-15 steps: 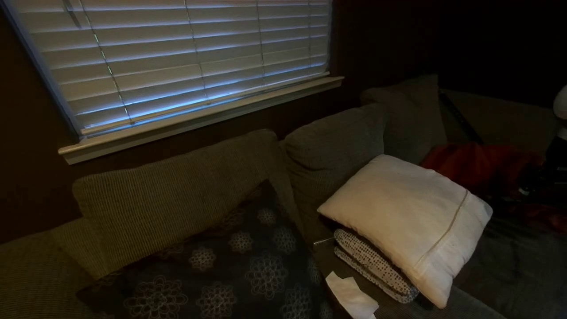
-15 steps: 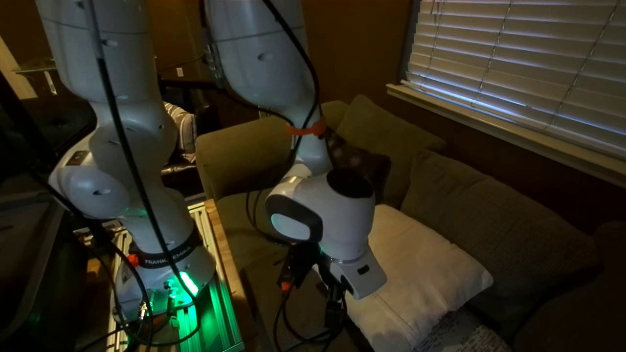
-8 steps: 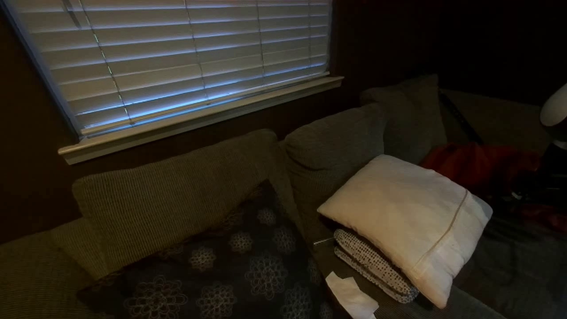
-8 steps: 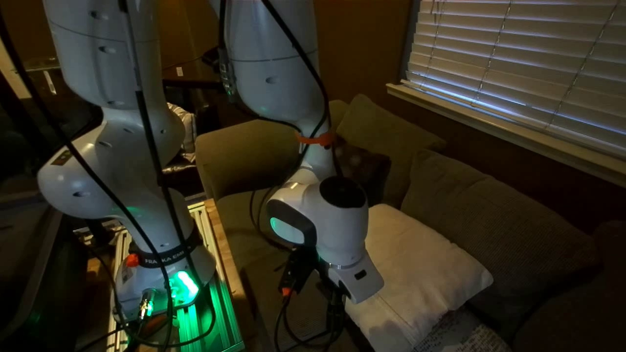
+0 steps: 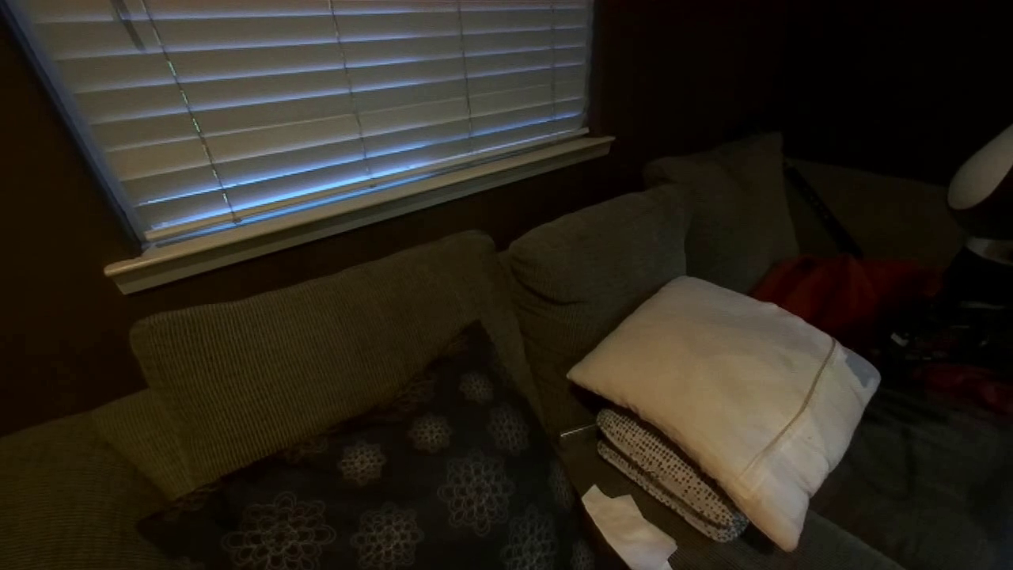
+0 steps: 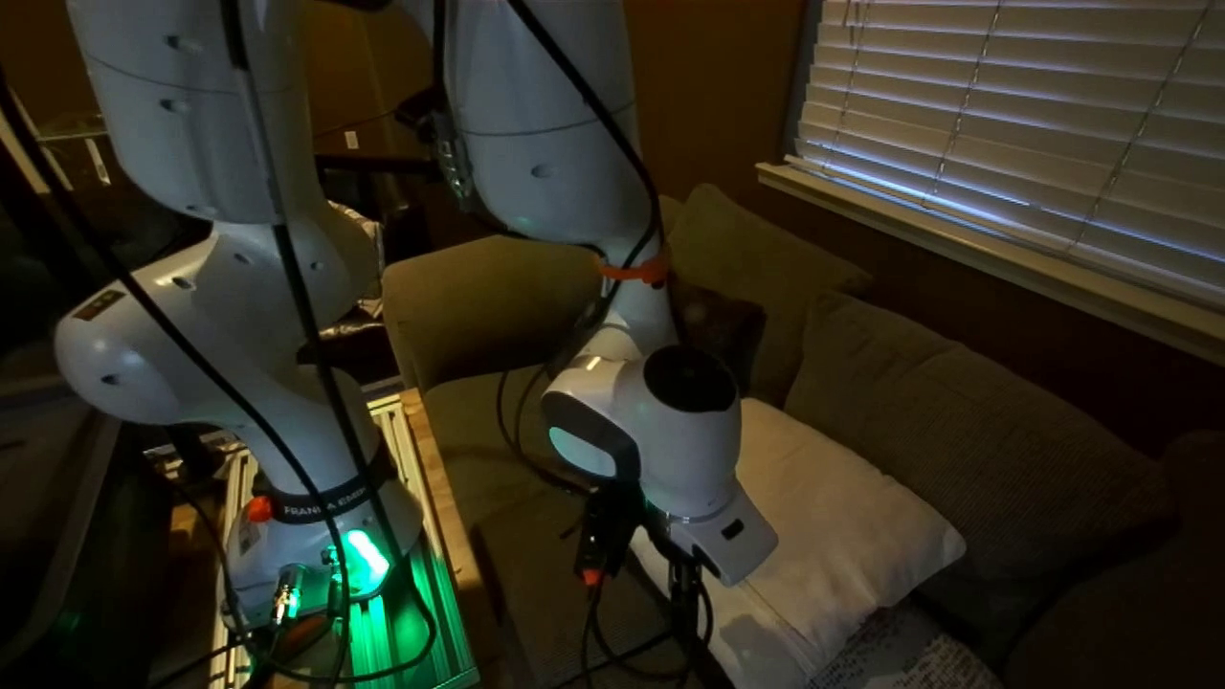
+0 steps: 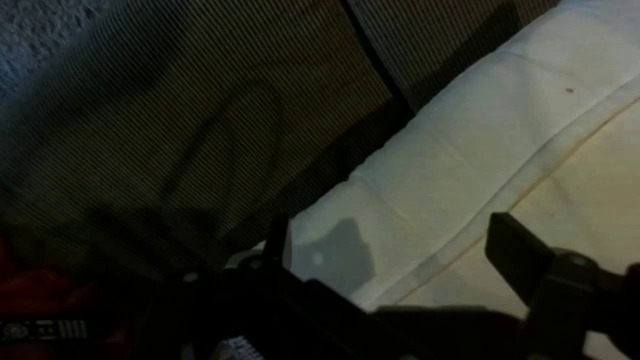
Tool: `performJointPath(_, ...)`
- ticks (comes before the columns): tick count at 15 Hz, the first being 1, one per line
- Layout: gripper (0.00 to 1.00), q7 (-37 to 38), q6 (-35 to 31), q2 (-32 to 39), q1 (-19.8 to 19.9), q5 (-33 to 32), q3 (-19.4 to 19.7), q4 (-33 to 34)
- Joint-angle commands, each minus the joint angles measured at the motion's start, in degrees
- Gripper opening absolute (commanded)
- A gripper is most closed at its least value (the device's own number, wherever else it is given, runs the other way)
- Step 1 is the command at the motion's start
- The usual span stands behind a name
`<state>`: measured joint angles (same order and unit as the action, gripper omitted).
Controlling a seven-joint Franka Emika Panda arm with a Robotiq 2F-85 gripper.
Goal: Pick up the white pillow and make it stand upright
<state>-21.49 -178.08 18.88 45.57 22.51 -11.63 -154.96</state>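
The white pillow (image 5: 728, 380) lies flat and slightly tilted on the sofa, partly on a folded spotted cushion, plain face up with a seam line near one edge. It also shows in an exterior view (image 6: 842, 517), partly behind the arm, and in the wrist view (image 7: 450, 150). My gripper (image 7: 387, 235) is open and empty, its fingers wide apart above the pillow's corner and seam. The left finger is at the pillow's edge; contact cannot be told. In an exterior view the gripper (image 6: 684, 603) is visible under the wrist.
A folded spotted cushion (image 5: 665, 475) lies under the white pillow, with a white tissue (image 5: 629, 529) beside it. A dark flower-patterned pillow (image 5: 396, 467) lies nearby. Sofa back cushions (image 5: 601, 261) stand behind. A red cloth (image 5: 847, 297) lies on the gripper's side.
My arm has moved forward, bringing the gripper closer over the pillow's near corner. A shadow has appeared on that corner. The pillow has not moved.
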Motion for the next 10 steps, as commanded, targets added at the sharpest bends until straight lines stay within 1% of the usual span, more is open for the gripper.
performJointPath(1, 1.0, -9.9, -3.3, 8.4, 14.4, 0.3, -11.6, 5.2)
performJointPath(2, 1.0, -11.3, -3.3, 9.9, 17.1, -0.6, -13.3, 5.7)
performJointPath(3, 1.0, -11.9, -2.7, 11.8, 18.6, -1.1, -13.6, 6.5)
performJointPath(4, 1.0, -11.5, -0.6, 12.9, 18.9, -1.0, -12.6, 7.2)
performJointPath(5, 1.0, -6.3, -0.5, 14.0, 20.5, -7.5, -11.8, 7.0)
performJointPath(6, 1.0, -5.8, -0.3, 15.3, 21.8, -8.9, -12.0, 7.4)
performJointPath(8, 1.0, -3.2, -0.6, 17.9, 23.1, -13.1, -10.7, 8.5)
performJointPath(10, 1.0, -1.4, -0.8, 20.0, 23.5, -16.3, -9.4, 9.6)
